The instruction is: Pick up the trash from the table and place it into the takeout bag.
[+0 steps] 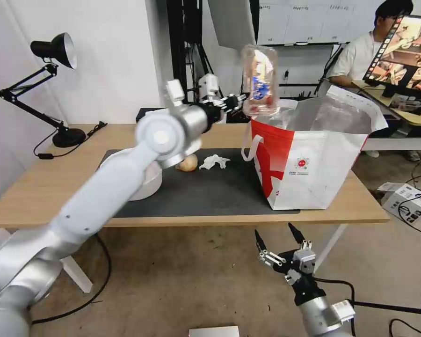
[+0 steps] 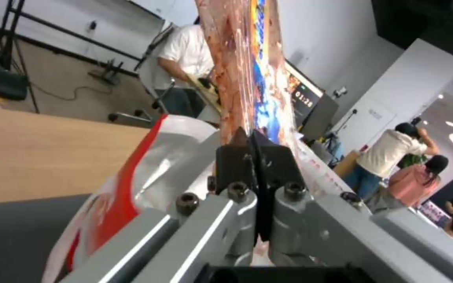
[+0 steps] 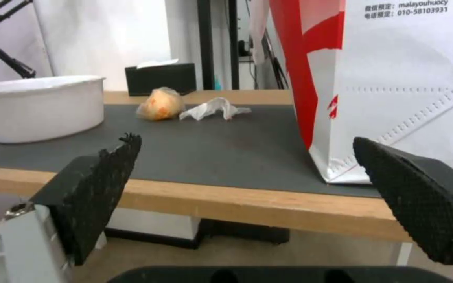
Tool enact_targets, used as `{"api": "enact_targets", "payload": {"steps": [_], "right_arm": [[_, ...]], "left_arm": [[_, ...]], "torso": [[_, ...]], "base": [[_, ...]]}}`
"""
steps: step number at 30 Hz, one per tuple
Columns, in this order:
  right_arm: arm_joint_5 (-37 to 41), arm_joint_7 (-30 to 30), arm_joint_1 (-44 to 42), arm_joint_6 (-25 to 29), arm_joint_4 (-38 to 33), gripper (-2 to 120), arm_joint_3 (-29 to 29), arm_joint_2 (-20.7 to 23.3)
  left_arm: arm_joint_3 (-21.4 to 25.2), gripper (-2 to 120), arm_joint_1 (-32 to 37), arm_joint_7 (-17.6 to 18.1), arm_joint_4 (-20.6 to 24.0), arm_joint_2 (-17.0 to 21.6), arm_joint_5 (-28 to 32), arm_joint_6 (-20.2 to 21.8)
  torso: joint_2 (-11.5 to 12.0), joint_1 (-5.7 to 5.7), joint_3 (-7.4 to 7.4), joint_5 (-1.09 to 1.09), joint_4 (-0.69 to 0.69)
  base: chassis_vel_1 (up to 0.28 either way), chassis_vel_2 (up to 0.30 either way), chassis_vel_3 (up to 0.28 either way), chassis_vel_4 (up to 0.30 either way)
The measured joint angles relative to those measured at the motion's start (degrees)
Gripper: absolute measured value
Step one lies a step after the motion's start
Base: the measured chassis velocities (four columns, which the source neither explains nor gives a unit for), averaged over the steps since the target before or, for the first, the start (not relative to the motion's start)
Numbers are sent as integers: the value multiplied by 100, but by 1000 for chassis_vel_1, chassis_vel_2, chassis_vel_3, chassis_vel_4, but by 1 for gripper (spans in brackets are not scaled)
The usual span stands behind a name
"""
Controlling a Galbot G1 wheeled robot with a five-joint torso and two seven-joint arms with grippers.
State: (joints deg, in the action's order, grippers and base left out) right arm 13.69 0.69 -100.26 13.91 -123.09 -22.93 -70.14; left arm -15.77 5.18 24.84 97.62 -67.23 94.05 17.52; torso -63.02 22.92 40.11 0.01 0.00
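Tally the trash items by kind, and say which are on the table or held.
White bowl, on mat: 1
Clear plastic tray, held by left gripper above takeout bag: 1
Crumpled tissue, on mat: 1
Small bag with beige lump, on mat: 1
Total: 4

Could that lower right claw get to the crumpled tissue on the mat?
Probably yes. The right claw is held open in front of the table edge, and the mat between the bowl and takeout bag lies bare up to the tissue.
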Motion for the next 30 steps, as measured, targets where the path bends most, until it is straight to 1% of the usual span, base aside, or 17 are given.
{"api": "enact_targets", "payload": {"steps": [1, 2, 4, 5, 6, 9, 10, 12, 13, 15, 17, 20, 25, 26, 27, 29, 30], "right_arm": [[-10, -5, -15, 5, -4, 100, 0, -10], [-10, -5, -15, 5, -4, 100, 0, -10], [-35, -12, -53, 19, -6, 100, 3, -36], [-54, -15, -69, 34, -3, 100, 9, -54], [-54, -15, -69, 34, -3, 100, 9, -54], [-102, -22, -119, 56, 4, 100, 39, -93], [-102, -22, -119, 56, 4, 100, 39, -93], [-135, -28, -141, 66, 5, 100, 59, -107], [-135, -28, -141, 66, 5, 100, 59, -107], [-145, -30, -148, 70, 5, 100, 65, -122], [-146, -30, -148, 71, 5, 100, 65, -128], [-145, -30, -146, 72, 6, 100, 66, -140], [-138, -28, -139, 72, 41, 100, 64, -144], [-136, -26, -136, 72, 58, 100, 64, -150], [-135, -25, -135, 72, 69, 100, 64, -157], [-134, -25, -134, 72, 73, 100, 64, -160], [-132, -22, -118, 64, 85, 100, 69, -168]], "left_arm": [[-46, 0, -45, 20, -100, -111, -70, -22], [-46, 0, -45, 20, -100, -111, -70, -22], [-173, 0, -110, 62, -295, -306, -301, -93], [-277, 0, -135, 76, -421, -431, -541, -140], [-277, 0, -135, 76, -421, -431, -541, -140], [-633, 0, -176, 52, -733, -715, -1436, -300], [-633, 0, -176, 52, -733, -715, -1436, -300], [-927, 0, -207, -60, -921, -864, -2124, -429], [-927, 0, -207, -60, -921, -864, -2124, -429], [-1104, 0, -224, -223, -1003, -951, -2456, -478], [-1142, 0, -231, -278, -1014, -967, -2522, -479], [-1236, 0, -243, -449, -1036, -954, -2666, -470], [-1253, 0, -243, -561, -995, -917, -2662, -337], [-1251, 0, -242, -599, -968, -916, -2582, -287], [-1240, 4, -240, -616, -949, -915, -2501, -236], [-1232, 5, -240, -620, -941, -915, -2464, -215], [-1203, 13, -246, -622, -926, -913, -2332, -172]], "torso": [[0, 0, 0, -1, 0], [0, 0, 0, -1, 0], [0, 0, 0, 0, 1], [0, 0, 0, 0, 0], [0, 0, 0, 0, 0], [0, 0, 0, 0, 0], [0, 0, 0, 0, 0], [0, 0, 0, 0, 0], [0, 0, 0, 0, 0], [0, 0, 0, -1, 0], [0, 0, 0, 0, 0], [0, 0, 0, -1, 0], [0, 0, 0, -2, 2], [0, 0, 0, -1, 1], [0, 0, 0, -1, 1], [0, 0, 0, -1, 0], [0, 0, 0, -2, 0]], "base": [[0, 0, 0, 0], [0, 0, 0, 0], [0, 0, 0, 0], [0, 0, 0, 0], [0, 0, 0, 0], [0, 0, 0, 0], [0, 0, 0, 0], [0, 0, 0, 0], [0, 0, 0, 0], [0, 0, 0, 0], [0, 0, 0, 0], [0, 0, 0, 0], [0, 0, 0, 0], [0, 0, 0, 0], [0, 0, 0, 0], [0, 0, 0, 0], [0, 0, 0, 0]]}}
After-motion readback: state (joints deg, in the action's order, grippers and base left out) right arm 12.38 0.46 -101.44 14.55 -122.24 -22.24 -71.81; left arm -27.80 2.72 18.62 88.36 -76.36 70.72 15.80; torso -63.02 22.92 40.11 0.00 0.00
